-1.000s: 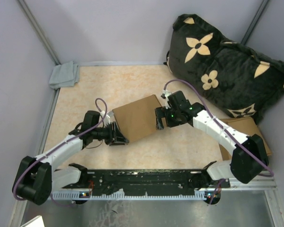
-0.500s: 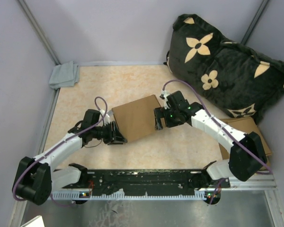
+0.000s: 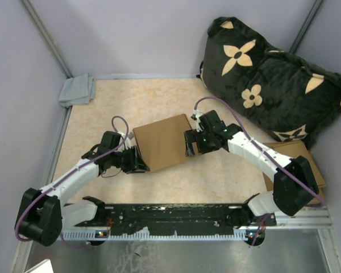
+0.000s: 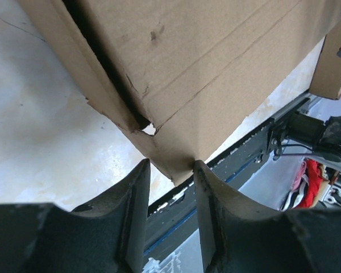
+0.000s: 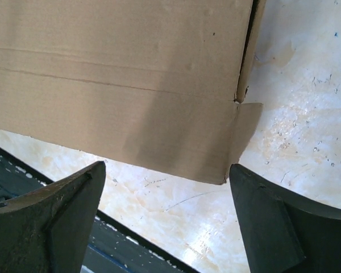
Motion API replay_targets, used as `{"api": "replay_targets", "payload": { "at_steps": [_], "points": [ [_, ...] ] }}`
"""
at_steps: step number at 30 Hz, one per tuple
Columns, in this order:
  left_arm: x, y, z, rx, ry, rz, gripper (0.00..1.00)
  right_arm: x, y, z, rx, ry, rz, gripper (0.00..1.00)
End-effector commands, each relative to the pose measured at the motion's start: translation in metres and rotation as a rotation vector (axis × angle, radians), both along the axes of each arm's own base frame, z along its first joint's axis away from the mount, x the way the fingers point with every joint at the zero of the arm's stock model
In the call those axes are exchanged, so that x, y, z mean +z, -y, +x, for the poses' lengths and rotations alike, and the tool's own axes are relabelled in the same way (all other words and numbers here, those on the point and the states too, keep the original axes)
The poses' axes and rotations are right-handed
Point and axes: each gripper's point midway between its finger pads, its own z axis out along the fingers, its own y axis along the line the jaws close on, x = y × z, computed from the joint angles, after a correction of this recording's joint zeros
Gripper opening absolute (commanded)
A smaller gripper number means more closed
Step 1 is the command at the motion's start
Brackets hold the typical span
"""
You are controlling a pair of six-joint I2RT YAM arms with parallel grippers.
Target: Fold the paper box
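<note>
The paper box (image 3: 162,145) slid slightly left, left gripper (image 4: 170,168) pinching its corner, right gripper (image 5: 167,170) wide open.

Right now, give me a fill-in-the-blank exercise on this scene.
The left gripper has a ____ of the paper box between its fingers.
The right gripper stands wide ____.
The folded cloth in the far left corner is ____.
Missing: corner; open; grey.
</note>
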Motion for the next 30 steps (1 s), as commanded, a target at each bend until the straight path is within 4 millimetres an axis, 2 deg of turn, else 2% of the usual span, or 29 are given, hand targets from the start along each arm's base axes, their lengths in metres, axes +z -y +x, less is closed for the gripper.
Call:
{"api": "replay_targets", "payload": {
  "at_steps": [1,7,19,30],
  "points": [
    [0.008,-0.006,0.014,0.028,0.064,0.043,0.42,-0.004,-0.005,0.009,0.014,0.034,-0.002,0.9],
    [0.008,-0.004,0.015,0.027,0.063,0.033,0.42,-0.01,-0.007,0.009,0.019,0.021,0.003,0.89],
    [0.016,0.004,0.014,0.008,0.065,-0.023,0.41,0.009,-0.01,0.0,0.041,0.033,0.05,0.84],
    [0.017,0.004,0.013,0.005,0.063,-0.031,0.41,0.009,-0.012,-0.001,0.048,0.027,0.063,0.83]
  ]
}}
